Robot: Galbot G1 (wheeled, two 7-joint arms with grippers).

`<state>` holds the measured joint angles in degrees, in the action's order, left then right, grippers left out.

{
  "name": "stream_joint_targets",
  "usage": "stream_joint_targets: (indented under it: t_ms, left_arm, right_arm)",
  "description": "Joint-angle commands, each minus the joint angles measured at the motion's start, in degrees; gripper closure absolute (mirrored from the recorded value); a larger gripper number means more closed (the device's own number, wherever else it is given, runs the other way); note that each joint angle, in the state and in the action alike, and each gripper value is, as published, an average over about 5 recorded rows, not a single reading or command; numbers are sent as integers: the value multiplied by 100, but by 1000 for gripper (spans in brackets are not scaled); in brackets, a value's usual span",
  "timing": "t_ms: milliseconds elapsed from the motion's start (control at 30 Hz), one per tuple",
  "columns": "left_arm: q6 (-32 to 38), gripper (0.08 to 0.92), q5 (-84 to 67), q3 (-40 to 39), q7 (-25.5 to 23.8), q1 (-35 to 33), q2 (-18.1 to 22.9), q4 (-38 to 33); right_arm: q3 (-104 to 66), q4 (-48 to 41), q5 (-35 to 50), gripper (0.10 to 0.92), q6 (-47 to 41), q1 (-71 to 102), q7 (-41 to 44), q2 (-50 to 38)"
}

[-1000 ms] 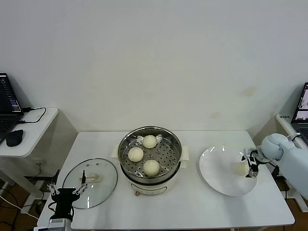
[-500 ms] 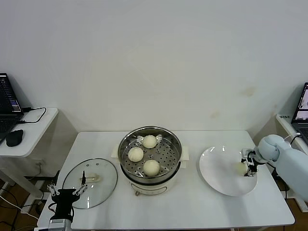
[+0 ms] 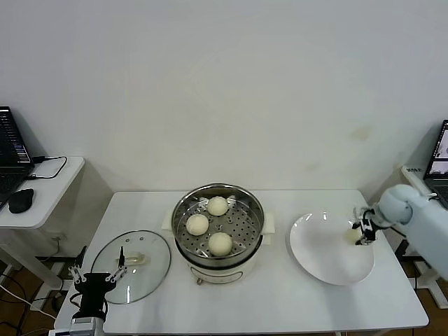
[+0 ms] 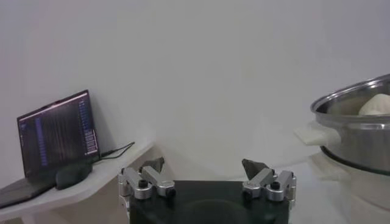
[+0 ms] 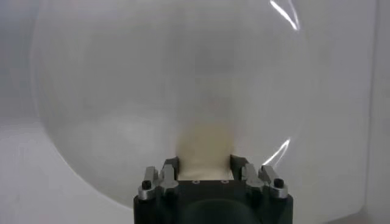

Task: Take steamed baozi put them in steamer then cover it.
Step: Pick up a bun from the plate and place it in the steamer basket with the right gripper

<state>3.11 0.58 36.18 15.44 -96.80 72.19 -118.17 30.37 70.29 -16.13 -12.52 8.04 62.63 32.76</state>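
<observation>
While above the plate [image 3: 315, 259], right gripper [image 3: 362, 233] clamped around last baozi [image 5: 206, 148].

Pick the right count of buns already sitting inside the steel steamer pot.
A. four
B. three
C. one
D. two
B: three buns lie on the perforated floor of the steamer pot, while the fourth bun is between the fingers of the right gripper over the white plate.

Right claw [image 3: 361, 234] risen from the white plate [image 3: 322, 255], fourth baozi [image 3: 352, 235] lifted with it between its fingers, now above the plate's right rim
</observation>
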Motion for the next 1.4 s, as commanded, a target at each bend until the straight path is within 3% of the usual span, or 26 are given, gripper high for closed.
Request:
stream_joint_targets:
  t_ms: [33,300,600,900,1400]
  left_arm:
    - [-8,177,-4,-17,-7,18,2,-2]
    - [-11,177,2,-78,-13,52,24,-13]
    - [-3,177,-18,-78,-8,67,24,39]
    - [4,177,-56,-35,0,75,42,113]
    - [12,177,-95,-7,7,125,43,175]
  right_arm:
    - [1552,934,1457,498,-500,-2127,3,-432]
    - [3292,1948,3523,483,-1444,-4419,-560,139]
    - [3878,2380,5219,482,-2748,-4665,-1608,1619]
    - [4151,2180,5305,482,-2917,-4154,-2059,2378]
    - [4197,1849,4591,482,-2915,-3366,-2147,2425]
